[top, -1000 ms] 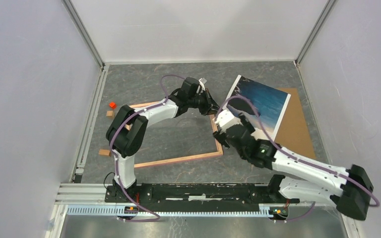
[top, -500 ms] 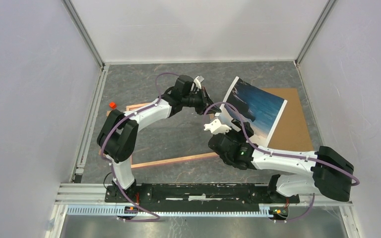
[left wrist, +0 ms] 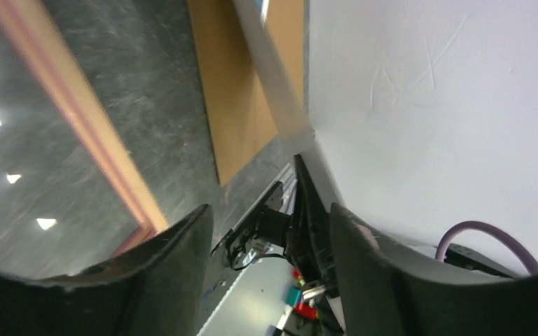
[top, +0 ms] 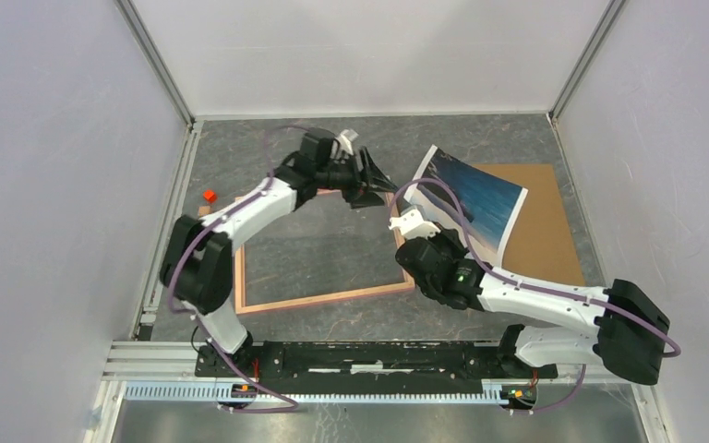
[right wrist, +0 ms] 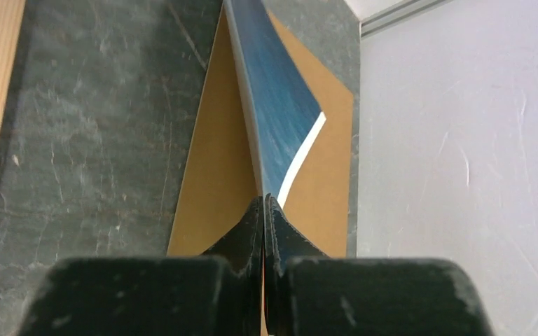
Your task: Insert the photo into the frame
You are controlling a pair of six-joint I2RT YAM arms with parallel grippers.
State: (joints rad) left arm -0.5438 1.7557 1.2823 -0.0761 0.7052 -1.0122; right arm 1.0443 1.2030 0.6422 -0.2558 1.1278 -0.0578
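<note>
A: State of the right claw [right wrist: 264, 210]?
B: Pinched hard on one edge of the photo [top: 473, 192], jaws pressed together with only the print between them.
A: Where is the photo?
B: Toward the far right of the worktop [top: 268, 148], tilted, with its gripped side lifted. It hangs over the brown board [top: 549, 235], just right of the frame's right rail and not inside the frame.
A: And the frame [top: 323, 300]?
B: Flat on the worktop, left of centre, with bare grey surface showing inside it.
A: Left claw [left wrist: 270, 210]?
B: Jaws apart, nothing between them. It hovers by the frame's far right corner, apart from the photo.
A: Anything else?
B: A small red block [top: 209, 196] near the left edge.
</note>
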